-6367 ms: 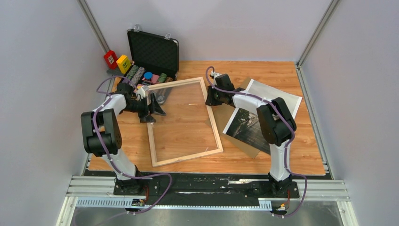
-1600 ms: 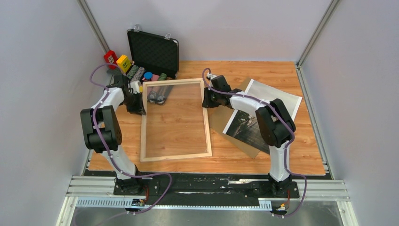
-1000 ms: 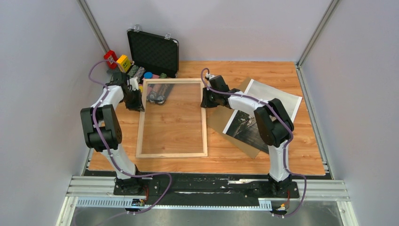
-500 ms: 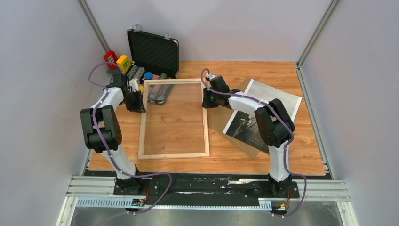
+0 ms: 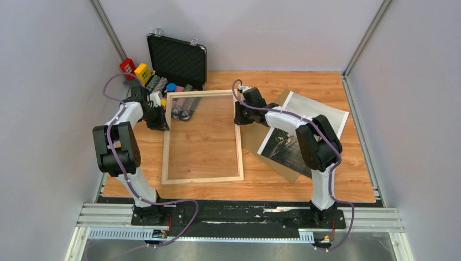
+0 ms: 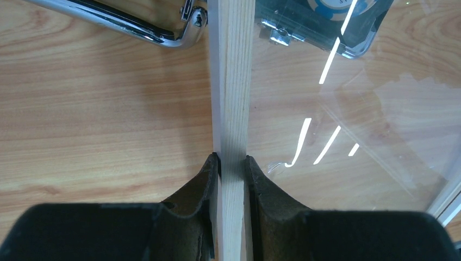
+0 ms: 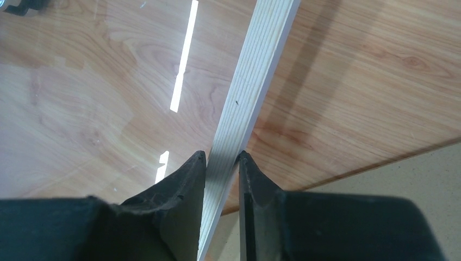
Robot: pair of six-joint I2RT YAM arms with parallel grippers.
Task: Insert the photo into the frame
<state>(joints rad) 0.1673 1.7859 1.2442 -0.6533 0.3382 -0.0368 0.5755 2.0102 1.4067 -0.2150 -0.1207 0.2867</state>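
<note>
The thin rectangular pale-wood picture frame (image 5: 202, 179) with its clear pane lies on the wooden table (image 5: 326, 179), long axis running near to far. The left gripper (image 6: 232, 163) is clamped narrow on its left rail and the right gripper (image 7: 222, 157) on its right rail, both near the far corners. The dark pier photo (image 5: 280, 145) lies to the right on a brown backing board (image 5: 251, 142) — nearer the right arm. Earlier the frame sat skewed; now it is almost square to the table.

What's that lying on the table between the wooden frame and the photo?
A plain brown board, seen in the overhead view. It lies just right of the frame, and the photo rests partly on top of it.
</note>
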